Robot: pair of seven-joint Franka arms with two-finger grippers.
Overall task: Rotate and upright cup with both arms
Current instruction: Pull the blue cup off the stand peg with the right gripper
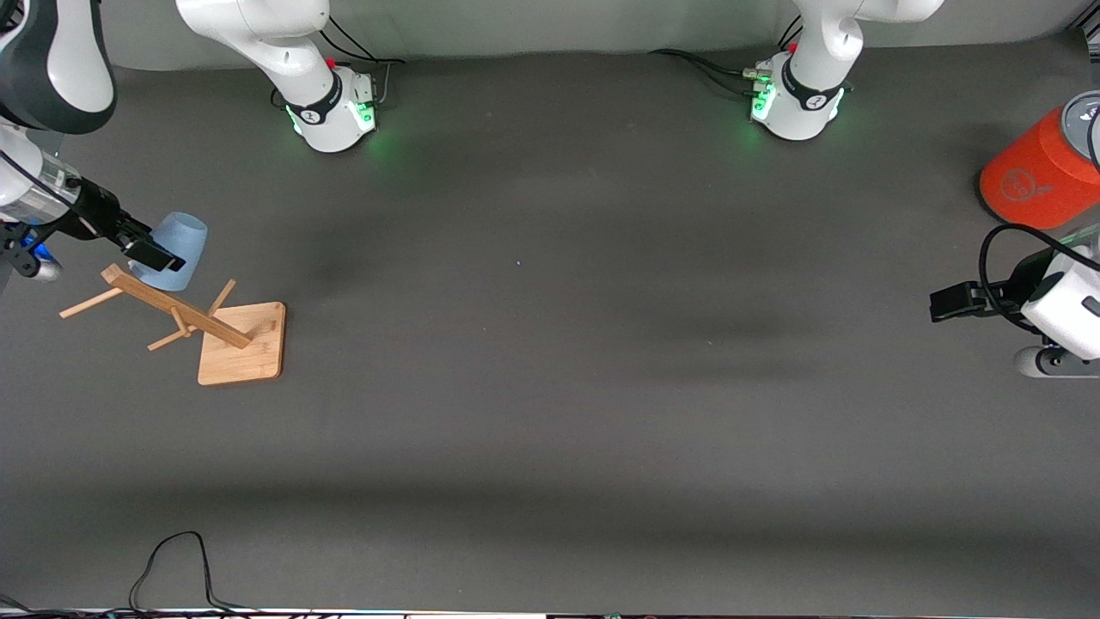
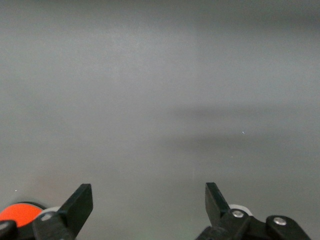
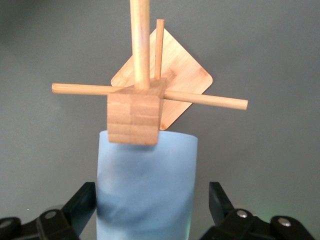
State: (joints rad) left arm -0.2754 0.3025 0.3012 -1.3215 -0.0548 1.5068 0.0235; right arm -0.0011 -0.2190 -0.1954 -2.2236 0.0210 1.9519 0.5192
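The cup (image 1: 176, 248) hung on a peg of a wooden rack, well above the table at the right arm's end, and a little farther from the front camera than the rack's flat base. It looked to be upside down or tipped, with its narrow end up, though I could not be sure which. The right gripper (image 1: 153, 255) was at the cup with its two fingers spread wide, one on each side of the blue wall. In the right wrist view the cup (image 3: 145, 190) filled the gap between the fingers (image 3: 80, 202), and the rack's block (image 3: 136, 112) and pegs stood right past it. The fingers did not seem to be squeezing yet. The left gripper (image 1: 956, 303) waited well apart at the left arm's end, near an orange can (image 1: 1035, 172), and it was open too, with nothing in it. I think the step in hand was the first grab. Next the right gripper would need to close softly on the cup and lift it away without bumping the rack's pegs. Then it could carry the cup toward the middle, where the left gripper could help turn it the right way up.
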